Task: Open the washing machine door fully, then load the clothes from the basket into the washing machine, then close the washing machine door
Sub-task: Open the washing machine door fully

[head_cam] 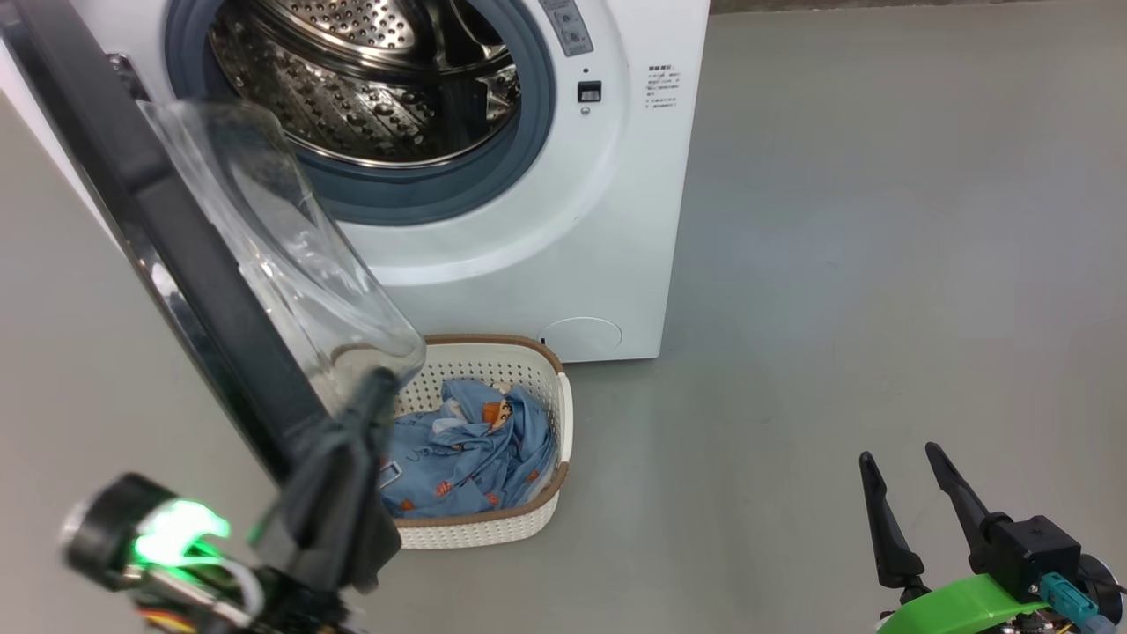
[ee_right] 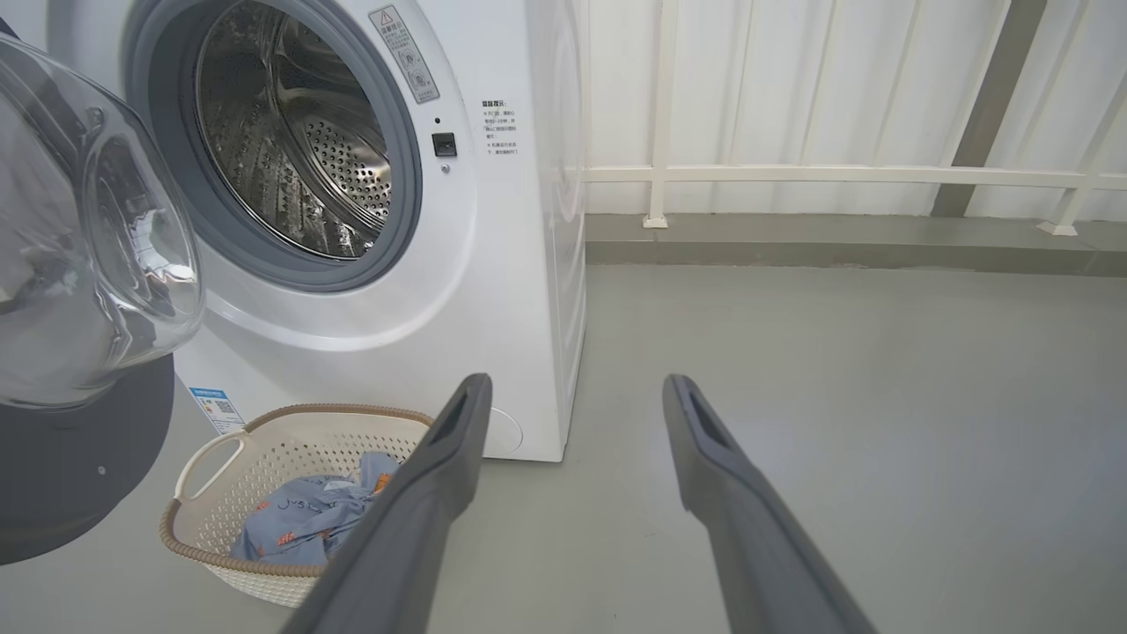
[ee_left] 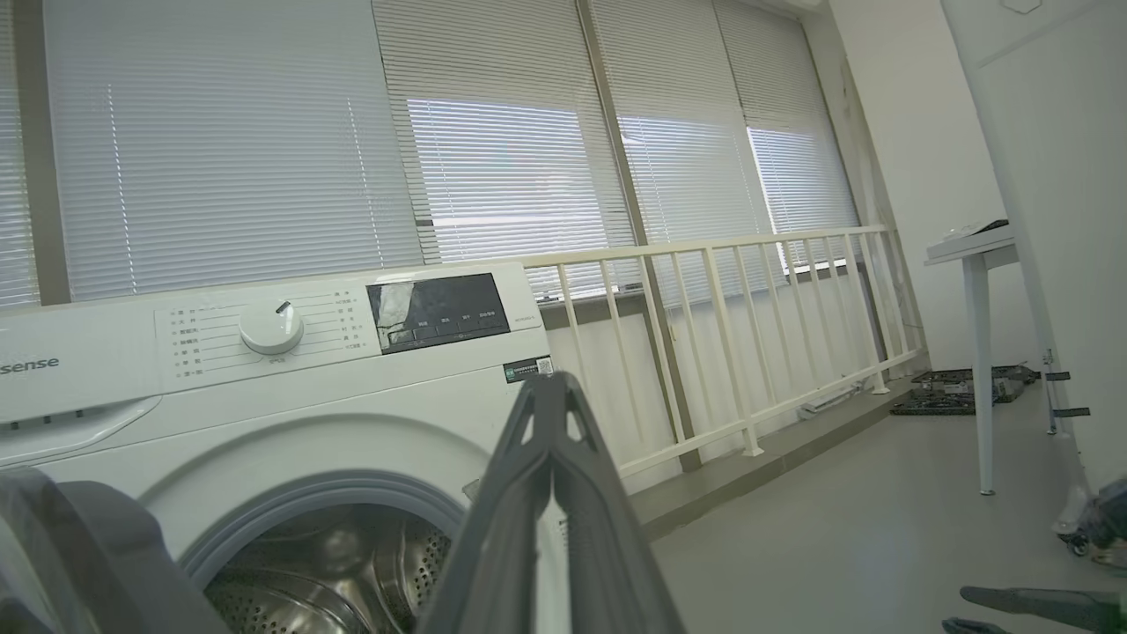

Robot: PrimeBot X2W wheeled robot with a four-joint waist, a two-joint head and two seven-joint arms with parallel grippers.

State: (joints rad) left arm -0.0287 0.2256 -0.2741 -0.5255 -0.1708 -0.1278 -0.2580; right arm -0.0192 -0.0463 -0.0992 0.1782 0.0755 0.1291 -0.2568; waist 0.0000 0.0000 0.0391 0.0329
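Looking now, you have the washing machine door swung wide. The clothes lie in the basket before the washing machine, not yet loaded. Your left claw is clenched on nothing, and your right claw is spread and empty.

Black glass-bowled door wide open on white washer, blue clothes in cream basket below

The door swings wide across my left, and its glass bowl crowds the basket's left side, right at my left claw. The drum mouth is unblocked. To the right there's bare floor and plenty of room around my right claw.
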